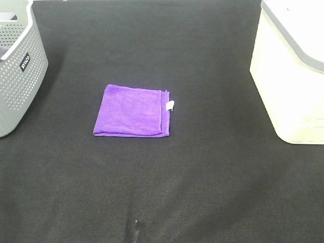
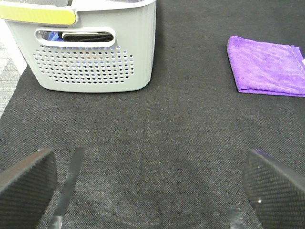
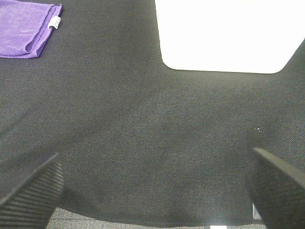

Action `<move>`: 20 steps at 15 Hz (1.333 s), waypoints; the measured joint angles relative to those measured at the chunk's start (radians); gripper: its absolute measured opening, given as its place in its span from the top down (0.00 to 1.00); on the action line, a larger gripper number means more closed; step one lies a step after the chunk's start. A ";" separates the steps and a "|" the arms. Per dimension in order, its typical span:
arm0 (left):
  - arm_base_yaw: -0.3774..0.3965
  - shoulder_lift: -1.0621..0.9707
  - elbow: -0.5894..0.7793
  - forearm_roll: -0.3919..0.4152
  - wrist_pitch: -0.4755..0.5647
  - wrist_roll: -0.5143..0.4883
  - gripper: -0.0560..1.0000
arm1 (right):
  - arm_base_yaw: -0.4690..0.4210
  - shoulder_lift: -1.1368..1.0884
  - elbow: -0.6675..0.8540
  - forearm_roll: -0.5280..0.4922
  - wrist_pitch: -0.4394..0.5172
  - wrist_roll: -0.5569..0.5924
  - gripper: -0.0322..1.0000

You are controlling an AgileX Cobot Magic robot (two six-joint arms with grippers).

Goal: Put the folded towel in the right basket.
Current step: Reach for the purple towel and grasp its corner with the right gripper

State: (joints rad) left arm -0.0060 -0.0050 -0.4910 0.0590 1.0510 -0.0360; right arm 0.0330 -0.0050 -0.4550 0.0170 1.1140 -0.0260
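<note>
A folded purple towel [image 1: 132, 111] with a small white tag lies flat on the black mat near the middle. It also shows in the left wrist view [image 2: 267, 66] and the right wrist view [image 3: 26, 27]. The right basket [image 1: 291, 71] is cream white with a grey rim and stands at the right edge; its wall shows in the right wrist view [image 3: 224, 36]. Neither arm shows in the high view. My left gripper [image 2: 147, 191] is open and empty, well short of the towel. My right gripper [image 3: 152, 191] is open and empty above the mat near its front edge.
A grey perforated basket [image 1: 17, 66] stands at the left edge, holding dark items; it also shows in the left wrist view [image 2: 93, 52]. The black mat [image 1: 167, 187] covers the table; its front edge shows in the right wrist view [image 3: 143, 222].
</note>
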 joint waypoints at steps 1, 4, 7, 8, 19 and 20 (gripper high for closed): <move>0.000 0.000 0.000 0.000 0.000 0.000 0.01 | 0.000 0.000 0.000 0.000 0.000 0.000 0.02; 0.000 0.000 0.000 0.000 0.000 0.000 0.01 | 0.000 0.000 0.000 0.000 0.000 0.000 0.02; 0.000 0.000 0.000 0.000 0.000 0.000 0.01 | 0.000 0.000 0.000 0.000 0.000 0.000 0.02; 0.000 0.000 0.000 0.000 0.000 0.000 0.01 | 0.000 0.000 0.000 0.000 0.000 0.000 0.02; 0.000 0.000 0.000 0.000 0.000 0.000 0.01 | 0.000 0.157 -0.084 -0.011 0.001 -0.012 0.02; 0.000 0.000 0.000 0.000 0.000 0.000 0.01 | 0.000 0.281 -0.151 -0.011 0.015 -0.012 0.02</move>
State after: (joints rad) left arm -0.0060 -0.0050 -0.4910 0.0590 1.0510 -0.0360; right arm 0.0330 0.2760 -0.6060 0.0060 1.1290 -0.0380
